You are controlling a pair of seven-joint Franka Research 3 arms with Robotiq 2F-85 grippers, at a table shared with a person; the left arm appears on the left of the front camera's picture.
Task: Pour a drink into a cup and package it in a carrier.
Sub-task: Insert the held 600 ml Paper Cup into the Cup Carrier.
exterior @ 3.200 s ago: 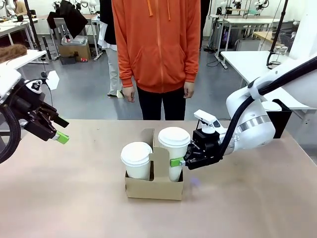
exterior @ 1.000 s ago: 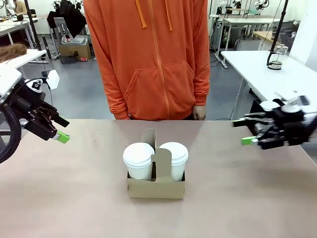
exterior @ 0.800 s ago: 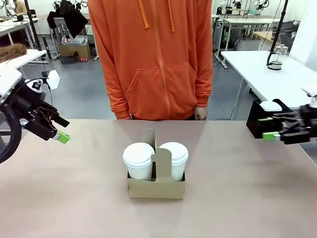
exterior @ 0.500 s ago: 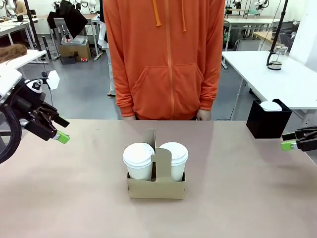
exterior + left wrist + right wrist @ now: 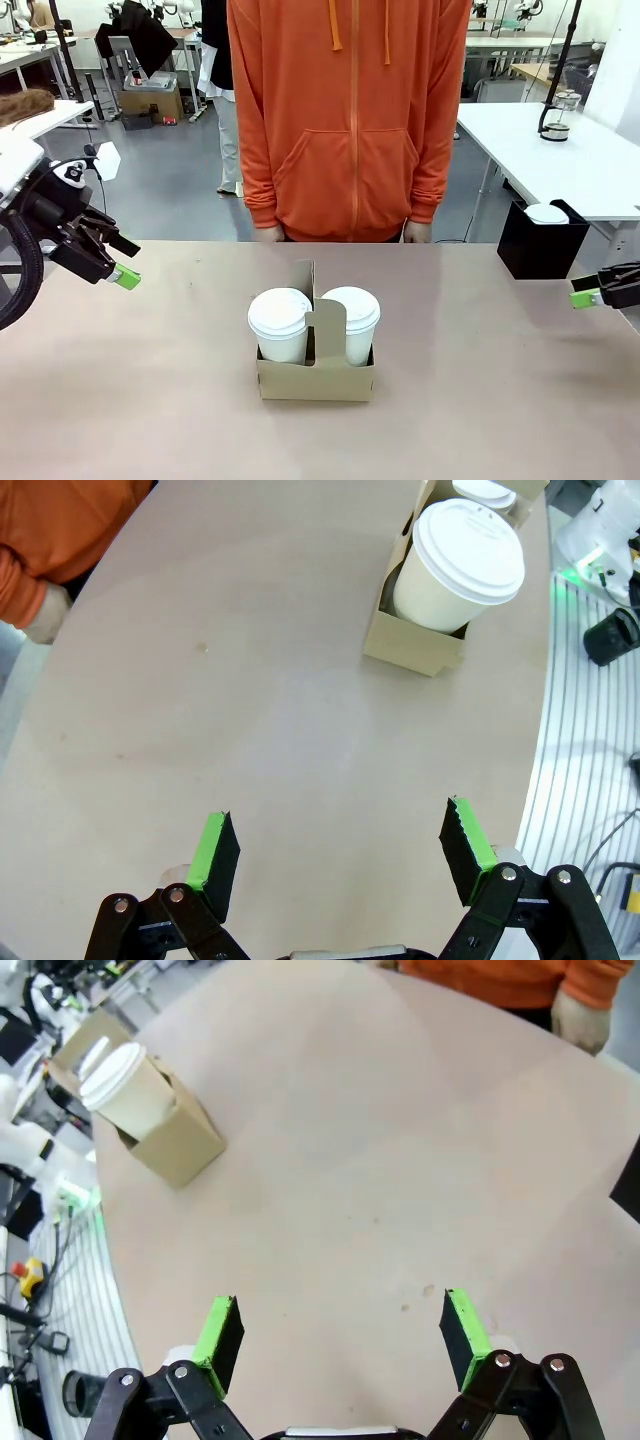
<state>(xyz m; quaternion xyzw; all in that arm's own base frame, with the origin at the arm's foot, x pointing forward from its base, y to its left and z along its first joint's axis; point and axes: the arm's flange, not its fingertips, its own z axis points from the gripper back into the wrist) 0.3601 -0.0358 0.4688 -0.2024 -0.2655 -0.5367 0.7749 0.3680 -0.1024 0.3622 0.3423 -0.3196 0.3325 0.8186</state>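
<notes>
- Left wrist view: the left gripper [image 5: 340, 855] has its jaws spread wide, empty, above bare desk [image 5: 250, 700].
- Right gripper [image 5: 340, 1335] likewise gapes empty, well apart from the carrier [image 5: 315, 375].
- Two lidded cups sit in the carrier's pockets mid-desk; the cup [image 5: 350, 325] looks packaged.
- Judgement: task near finished; next, the person [image 5: 350, 120] may collect it.

- The front view looks level across the worktop [image 5: 480, 400] at a person [image 5: 350, 120] at the far edge; the carrier [image 5: 316, 375] sits near, at lower centre.
- The left wrist view looks steeply down on bare worktop, jaws spread at the bottom edge, carrier [image 5: 420, 640] at upper right.
- The right wrist view looks down likewise, carrier [image 5: 175, 1145] farther off at upper left.
- All three views share the carrier and the person's orange sleeve.
</notes>
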